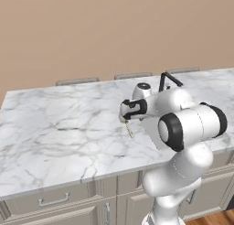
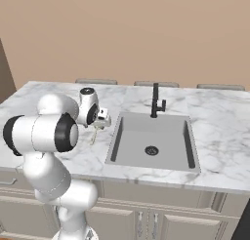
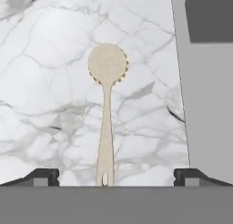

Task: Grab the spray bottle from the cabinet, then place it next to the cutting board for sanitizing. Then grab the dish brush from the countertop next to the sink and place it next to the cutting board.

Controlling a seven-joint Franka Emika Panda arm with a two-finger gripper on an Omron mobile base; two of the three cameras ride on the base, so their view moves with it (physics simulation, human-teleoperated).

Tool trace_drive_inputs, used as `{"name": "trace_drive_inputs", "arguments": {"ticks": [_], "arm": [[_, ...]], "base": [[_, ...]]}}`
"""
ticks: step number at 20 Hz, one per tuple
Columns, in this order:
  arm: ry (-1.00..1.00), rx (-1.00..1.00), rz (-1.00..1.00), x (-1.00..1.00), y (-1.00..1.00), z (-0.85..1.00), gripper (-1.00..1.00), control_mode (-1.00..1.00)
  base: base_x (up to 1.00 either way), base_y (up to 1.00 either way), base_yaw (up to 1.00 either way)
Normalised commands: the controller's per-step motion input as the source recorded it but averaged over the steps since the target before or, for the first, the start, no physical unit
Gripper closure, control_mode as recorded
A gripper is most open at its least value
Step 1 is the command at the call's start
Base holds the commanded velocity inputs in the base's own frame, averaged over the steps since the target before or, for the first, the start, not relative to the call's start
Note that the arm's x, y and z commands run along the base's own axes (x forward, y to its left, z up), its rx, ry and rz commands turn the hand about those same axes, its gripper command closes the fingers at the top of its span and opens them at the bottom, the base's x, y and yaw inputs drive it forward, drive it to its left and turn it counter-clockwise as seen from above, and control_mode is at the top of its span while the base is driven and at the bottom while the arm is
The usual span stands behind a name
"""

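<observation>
The dish brush [image 3: 105, 123] lies on the white marble countertop [image 1: 59, 123] just left of the sink [image 2: 115, 147]. It is pale beige, with a round head and a long thin handle. My gripper [image 3: 116, 176] hangs above the handle end, open, one finger tip on each side and well clear of it. From the base views the brush [image 1: 130, 130] [image 2: 94, 135] shows as a thin stick directly under the gripper [image 1: 124, 119] [image 2: 101, 123]. The spray bottle, cabinet and cutting board are out of view.
A black faucet [image 2: 156, 102] stands at the back of the grey basin, whose rim [image 3: 205, 104] runs along the right of the hand view. Chair backs [image 1: 77, 81] line the counter's far edge. Pale drawers [image 1: 55, 201] sit below the front edge.
</observation>
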Motion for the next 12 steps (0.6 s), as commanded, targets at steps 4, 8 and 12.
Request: {"name": "trace_drive_inputs", "arguments": {"ticks": [4,8,12], "arm": [[0.08,-0.01,0.01,0.41,0.15,-0.24,-1.0,-1.0],[0.1,-0.01,0.0,0.28,0.23,-0.32,-1.0,-1.0],[0.07,0.0,0.0,0.2,0.21,-0.41,-1.0,-1.0]], "base": [[0.0,0.0,0.0],[0.0,0.0,0.0],[0.0,0.0,0.0]]}}
